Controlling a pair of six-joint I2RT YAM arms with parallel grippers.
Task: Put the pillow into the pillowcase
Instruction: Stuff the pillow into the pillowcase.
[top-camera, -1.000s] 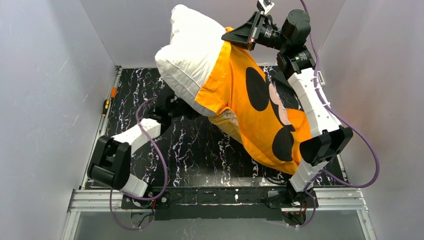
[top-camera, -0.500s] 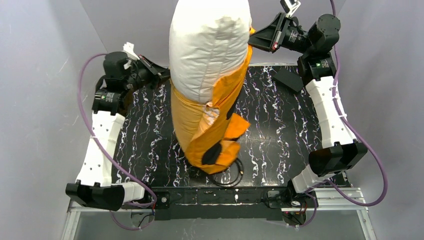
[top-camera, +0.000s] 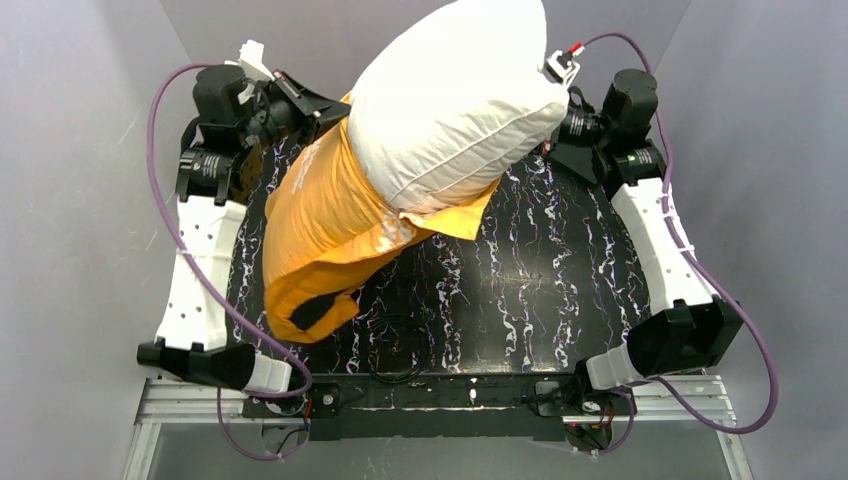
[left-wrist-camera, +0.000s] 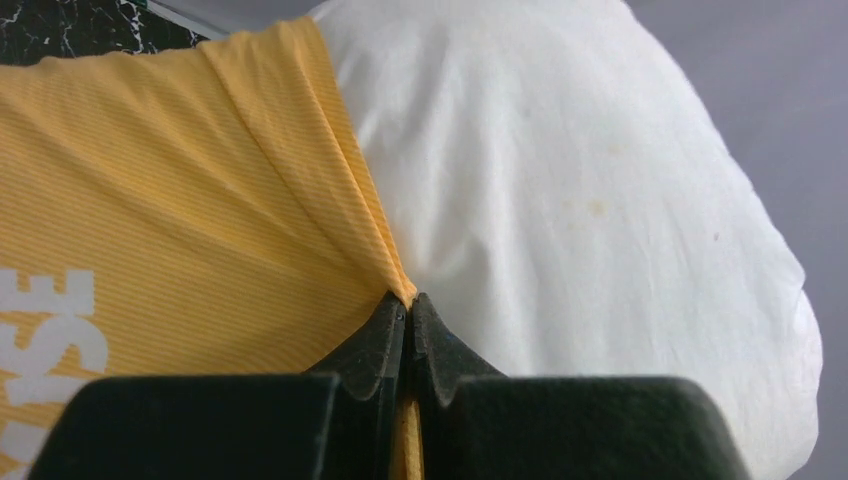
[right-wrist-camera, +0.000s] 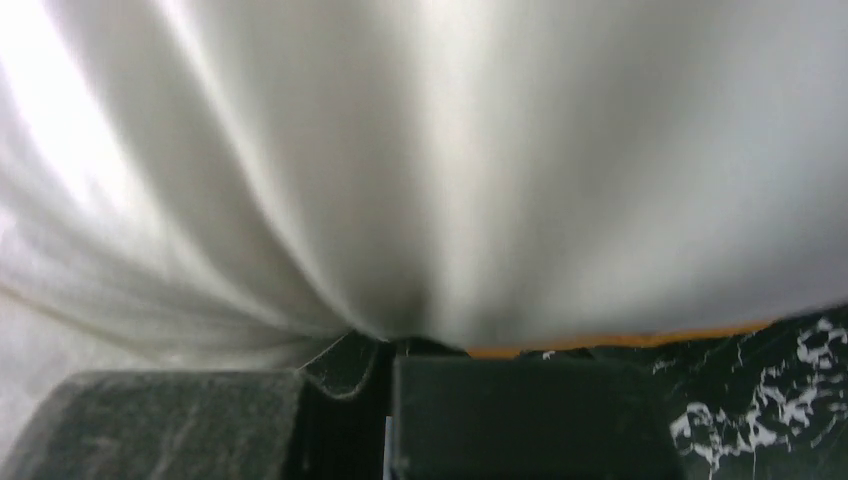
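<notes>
Pillow (top-camera: 455, 110) and pillowcase (top-camera: 320, 230) are held up off the tabletop (top-camera: 540, 270) between the two arms. Half a second ago the bundle stood almost upright, with the orange case hanging straight down. Now it has swung over: the white end leans up toward the right arm, and the case slopes down to the left, its closed end just above the surface. A second ago the whole load lay the other way, so I judge that the arms are shaking it from side to side to work the pillow deeper. Roughly half of the pillow is still outside the opening.

The left end effector (left-wrist-camera: 408, 305) is fully closed, pinching the orange rim right where it meets the white fabric. The right end effector (right-wrist-camera: 390, 350) is also clamped shut. White cloth bulges over its jaws, but it seems to grip the rim of the case, as an orange edge shows just beside it.
</notes>
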